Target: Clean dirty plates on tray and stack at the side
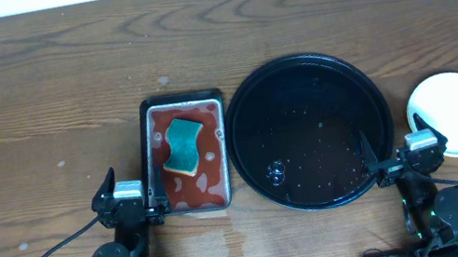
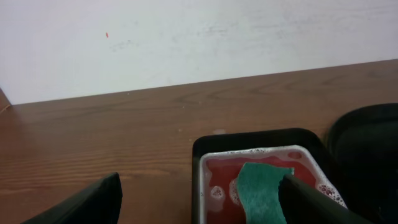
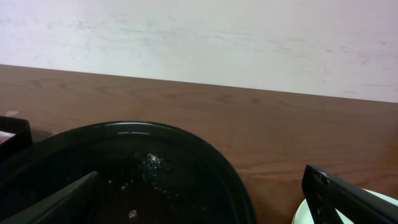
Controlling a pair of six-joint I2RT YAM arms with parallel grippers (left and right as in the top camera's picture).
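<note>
The large round black tray [image 1: 246, 106] lies right of centre, with only drops of water on its wet floor. A white plate [image 1: 457, 107] rests on the table just right of the tray; I cannot tell whether others lie under it. My right gripper [image 1: 397, 141] stands open at the table's front, over the gap between the tray's right rim [image 3: 205, 155] and the plate [image 3: 303, 215], with nothing between its fingers. My left gripper [image 1: 134, 188] stands open at the front left, empty, one finger [image 2: 314, 200] over the small tray's near left corner.
A small rectangular black tray [image 1: 179, 100] of foamy red liquid stands left of the round tray, a green sponge [image 1: 183, 146] lying in it. The sponge [image 2: 264, 190] is just ahead of my left gripper's right finger. Bare wood surrounds both trays.
</note>
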